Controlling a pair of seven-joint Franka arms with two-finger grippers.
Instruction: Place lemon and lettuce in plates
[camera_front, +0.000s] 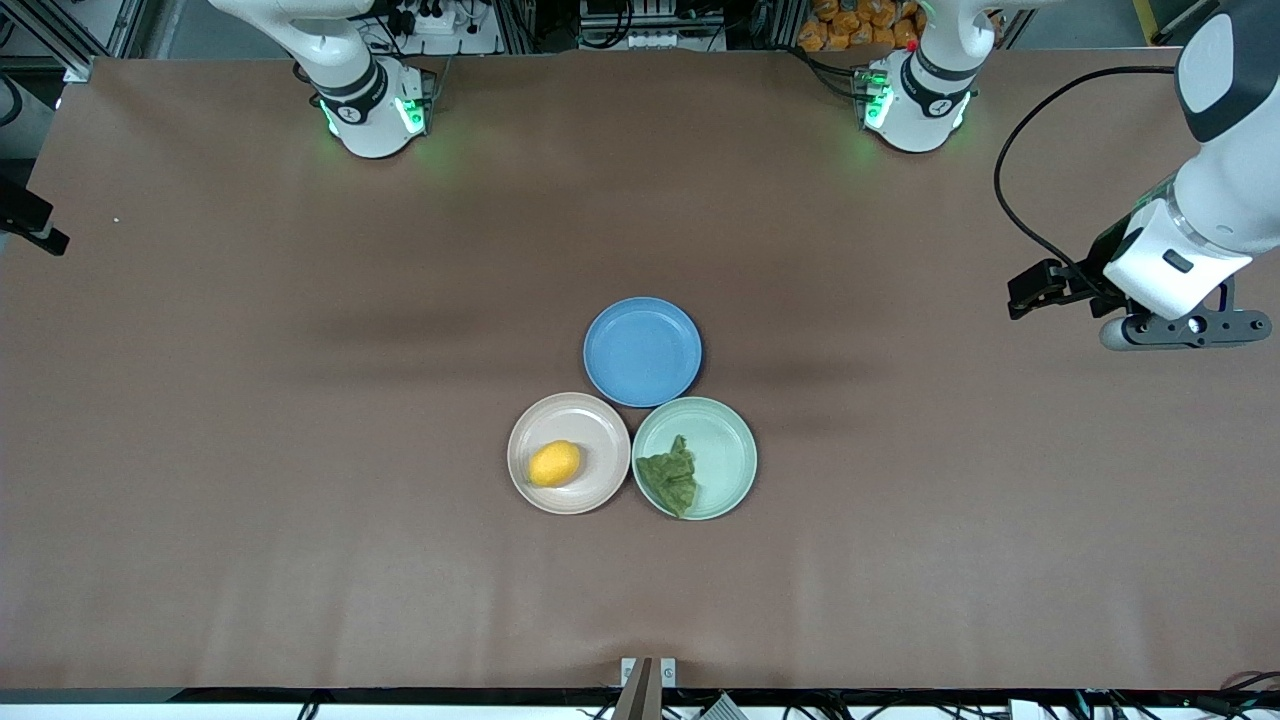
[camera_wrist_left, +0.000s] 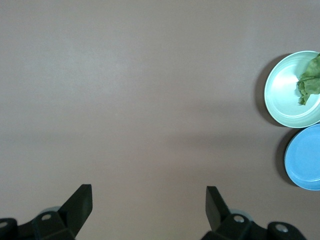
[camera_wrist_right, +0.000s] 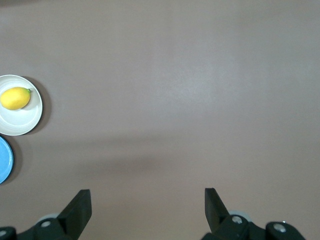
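The yellow lemon (camera_front: 554, 464) lies in the pinkish-beige plate (camera_front: 600, 420). The dark green lettuce (camera_front: 670, 477) lies in the mint green plate (camera_front: 725, 440) beside it. My left gripper (camera_front: 1035, 288) is open and empty, high over bare table at the left arm's end, away from the plates. Its wrist view (camera_wrist_left: 149, 192) shows the lettuce (camera_wrist_left: 310, 80) in the mint plate (camera_wrist_left: 285, 95). My right gripper (camera_wrist_right: 147, 196) is open and empty over bare table. Its wrist view shows the lemon (camera_wrist_right: 15, 98) in the beige plate (camera_wrist_right: 22, 125).
An empty blue plate (camera_front: 642, 352) touches both plates, farther from the front camera; it also shows in the left wrist view (camera_wrist_left: 305, 160). Brown table cloth (camera_front: 300, 400) spreads wide around the three plates. The arm bases stand along the table's top edge.
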